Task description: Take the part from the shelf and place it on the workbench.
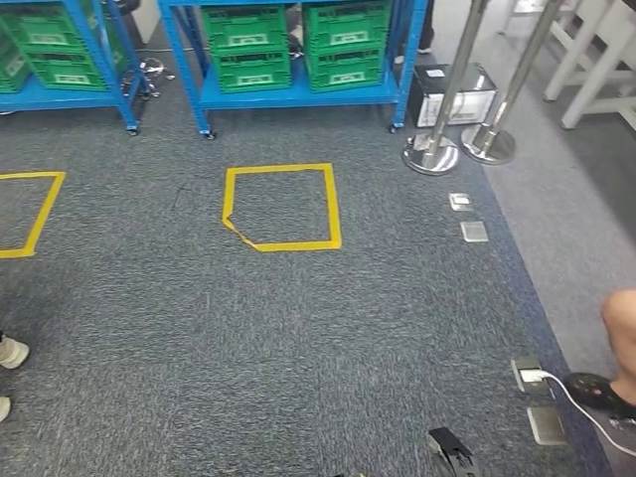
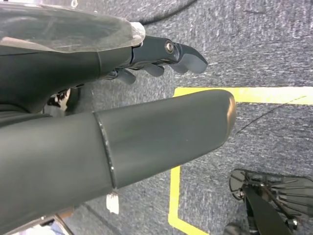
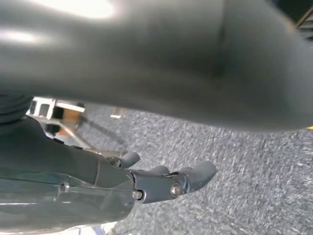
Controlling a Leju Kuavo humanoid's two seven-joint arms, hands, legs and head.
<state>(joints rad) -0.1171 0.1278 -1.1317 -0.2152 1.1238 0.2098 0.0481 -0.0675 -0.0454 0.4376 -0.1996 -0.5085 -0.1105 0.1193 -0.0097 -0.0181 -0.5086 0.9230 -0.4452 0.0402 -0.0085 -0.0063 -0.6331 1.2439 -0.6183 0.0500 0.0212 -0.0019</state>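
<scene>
A blue shelf [image 1: 300, 94] stands at the far side of the grey carpet, its low level loaded with green crates [image 1: 251, 50]. I cannot make out the part among them. A second blue shelf [image 1: 68, 89] with green crates stands at the far left. My left hand [image 2: 110, 127] hangs over the carpet, fingers [image 2: 184, 54] stretched out and thumb apart, holding nothing. My right hand [image 3: 147, 188] hangs the same way, its fingers [image 3: 195, 174] extended and nothing in its grasp.
A yellow tape square [image 1: 281, 207] marks the carpet before the shelf, with another [image 1: 30, 214] at the left. Two chrome post bases [image 1: 431, 154] and a black box [image 1: 450, 94] stand at the right. A person's leg [image 1: 622, 323] and a white cable [image 1: 577, 397] are at the right edge, shoes [image 1: 11, 353] at the left.
</scene>
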